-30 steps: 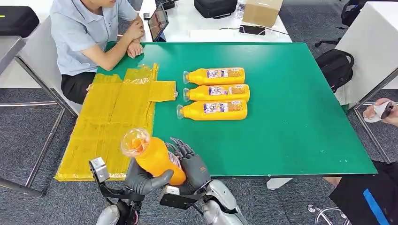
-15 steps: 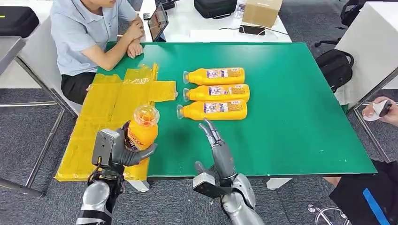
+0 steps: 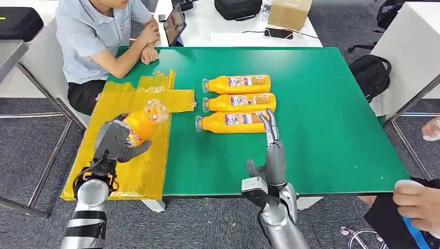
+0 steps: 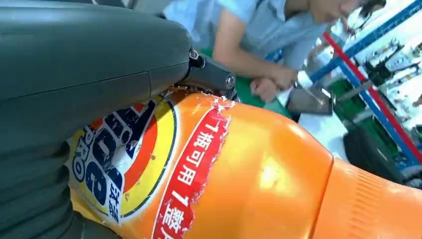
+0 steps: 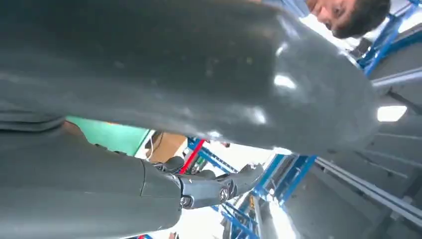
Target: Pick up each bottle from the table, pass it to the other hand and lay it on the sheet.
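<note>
My left hand (image 3: 115,141) grips an orange bottle (image 3: 141,123) above the yellow sheet (image 3: 124,150), tilted with its clear cap pointing away from me. Up close in the left wrist view the same bottle (image 4: 239,174) shows its red and blue label against my grey thumb (image 4: 84,64). Three more orange bottles lie side by side on the green table (image 3: 321,129): far (image 3: 237,83), middle (image 3: 239,102) and near (image 3: 236,122). My right hand (image 3: 273,153) is open, fingers straight and pointing up, well above the table, holding nothing.
A person in a light blue shirt (image 3: 98,36) sits at the table's far left corner with arms resting on it. Another person's hand (image 3: 417,199) shows at the lower right. A tablet (image 3: 174,24), black bag and cardboard box sit on the white table behind.
My left hand carried the bottle left and farther out over the sheet, tilting it down. My right hand rose and reached forward.
</note>
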Available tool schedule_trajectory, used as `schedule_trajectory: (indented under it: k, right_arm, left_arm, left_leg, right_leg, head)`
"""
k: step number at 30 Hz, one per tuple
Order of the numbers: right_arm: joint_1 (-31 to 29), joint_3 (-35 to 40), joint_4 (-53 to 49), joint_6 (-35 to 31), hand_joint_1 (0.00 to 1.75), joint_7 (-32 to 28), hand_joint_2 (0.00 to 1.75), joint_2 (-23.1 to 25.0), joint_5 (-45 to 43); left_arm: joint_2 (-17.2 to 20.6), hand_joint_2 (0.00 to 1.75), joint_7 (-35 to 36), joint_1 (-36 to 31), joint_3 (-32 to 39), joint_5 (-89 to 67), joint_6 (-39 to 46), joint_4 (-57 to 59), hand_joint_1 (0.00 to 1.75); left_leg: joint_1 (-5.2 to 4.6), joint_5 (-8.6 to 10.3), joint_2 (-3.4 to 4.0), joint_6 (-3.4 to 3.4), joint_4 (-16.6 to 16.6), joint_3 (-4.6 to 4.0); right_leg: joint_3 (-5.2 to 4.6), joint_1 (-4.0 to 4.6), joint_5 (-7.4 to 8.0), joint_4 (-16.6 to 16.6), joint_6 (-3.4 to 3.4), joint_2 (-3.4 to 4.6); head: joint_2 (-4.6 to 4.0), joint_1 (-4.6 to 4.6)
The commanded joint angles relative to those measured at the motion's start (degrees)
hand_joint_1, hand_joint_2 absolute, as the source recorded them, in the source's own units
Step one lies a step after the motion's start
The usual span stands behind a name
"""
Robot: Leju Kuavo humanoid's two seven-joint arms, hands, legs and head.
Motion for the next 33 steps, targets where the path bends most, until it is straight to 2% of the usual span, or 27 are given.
schedule_trajectory:
  k: [1, 4, 6, 11, 16, 20, 24, 25, 26, 27, 31, 33]
  right_arm:
    - [-1.82, 1.83, -0.92, 3.08, 0.00, -1.93, 0.00, -0.34, -2.04]
    - [-1.49, 5.15, -1.43, 4.94, 0.00, -1.93, 0.00, -0.21, -3.97]
    - [-0.69, 8.29, -3.18, 6.06, 0.00, -1.93, 0.00, -0.42, -5.24]
    - [0.47, 8.83, -5.12, 8.29, 0.00, -1.93, 0.00, 0.15, -6.08]
    - [0.99, 6.92, -5.59, 11.63, 0.00, -1.93, 0.00, 1.67, -6.04]
    - [0.55, 5.31, -3.28, 13.05, 0.00, -1.93, 0.00, 2.20, -6.71]
    - [-0.45, 6.42, -1.03, 12.79, 0.00, -1.93, 0.00, 1.77, -7.99]
    - [-0.47, 6.48, -0.84, 12.75, 0.00, -1.93, 0.00, 1.74, -8.03]
    - [-0.83, 6.80, -0.15, 12.63, 0.00, -1.93, 0.00, 1.71, -8.07]
    - [-1.01, 7.02, 0.32, 12.68, 0.00, -1.93, 0.00, 1.65, -8.06]
    - [-1.01, 7.02, 0.32, 12.68, 0.00, -1.93, 0.00, 1.65, -8.06]
    - [-1.36, 7.59, 0.91, 13.06, 0.00, -1.93, 0.00, 1.54, -8.46]
  left_arm:
    - [12.55, 1.75, 7.23, -15.99, -12.92, -41.33, 2.86, 18.74, 1.75]
    - [14.00, 1.75, 6.80, -19.82, -14.78, -43.47, 3.79, 32.62, 1.75]
    - [13.48, 1.75, 6.47, -20.50, -13.72, -41.57, 5.12, 39.71, 1.75]
    - [12.74, 1.75, 6.53, -20.10, -13.37, -40.62, 4.49, 42.64, 1.75]
    - [14.00, 1.75, 5.00, -22.22, -15.25, -40.48, 0.25, 51.81, 1.75]
    - [12.79, 1.75, 1.71, -22.39, -11.64, -32.88, -2.78, 56.21, 1.75]
    - [12.85, 1.75, 0.04, -20.13, -8.95, -26.79, -6.04, 55.92, 1.75]
    - [12.88, 1.75, 0.00, -19.80, -8.81, -26.45, -6.12, 55.94, 1.36]
    - [12.86, 1.75, -0.38, -19.51, -8.24, -25.03, -6.93, 55.95, 0.63]
    - [12.95, 1.75, -0.65, -19.44, -7.70, -23.79, -7.86, 56.10, 0.49]
    - [12.95, 1.75, -0.65, -19.44, -7.70, -23.79, -7.86, 56.10, 0.49]
    - [13.57, 1.75, -2.36, -19.63, -6.69, -20.82, -10.67, 56.35, 0.10]
  left_leg:
    - [0.02, 0.03, -0.17, 0.02, 0.00, 0.02]
    - [0.01, 0.07, -0.27, 0.04, -0.16, 0.34]
    - [-0.03, 0.03, -0.12, 0.06, -0.14, 0.31]
    - [0.01, -0.05, 0.08, 0.07, -0.08, 0.33]
    - [0.00, -0.02, 0.01, 0.06, -0.05, 0.21]
    - [0.03, -0.03, 0.06, 0.08, -0.07, 0.30]
    - [-0.03, 0.00, 0.05, 0.05, -0.15, 0.46]
    - [-0.03, 0.02, 0.11, 0.06, -0.20, 0.53]
    - [-0.02, 0.03, 0.14, 0.08, -0.22, 0.60]
    - [-0.03, 0.02, 0.20, 0.09, -0.26, 0.65]
    - [-0.02, 0.02, 0.28, 0.13, -0.33, 0.87]
    - [-0.05, 0.00, 0.06, 0.06, -0.19, 0.85]
  right_leg:
    - [0.05, 0.04, -0.05, 0.03, -0.13, -0.22]
    - [0.37, 0.06, -0.05, -0.07, -0.28, -0.33]
    - [0.33, 0.01, -0.02, -0.08, -0.17, -0.11]
    - [0.30, 0.05, -0.07, -0.03, -0.19, 0.03]
    - [0.20, 0.03, -0.06, 0.01, -0.14, 0.01]
    - [0.30, 0.07, -0.05, -0.04, -0.21, 0.02]
    - [0.46, 0.00, 0.02, -0.08, -0.15, 0.11]
    - [0.52, 0.01, 0.05, -0.13, -0.19, 0.16]
    - [0.58, 0.03, 0.07, -0.17, -0.22, 0.17]
    - [0.61, 0.02, 0.08, -0.20, -0.23, 0.22]
    - [0.83, 0.05, 0.11, -0.27, -0.29, 0.28]
    - [0.87, -0.01, 0.02, -0.11, -0.16, 0.13]
  head:
    - [0.00, 0.00]
    - [0.00, -0.02]
    - [0.00, 0.02]
    - [0.00, 0.02]
    - [0.00, 0.00]
    - [0.00, 0.00]
    - [0.00, -0.02]
    - [0.00, -0.02]
    - [0.00, 0.00]
    - [0.00, -0.02]
    - [0.00, -0.02]
    - [0.00, 0.00]
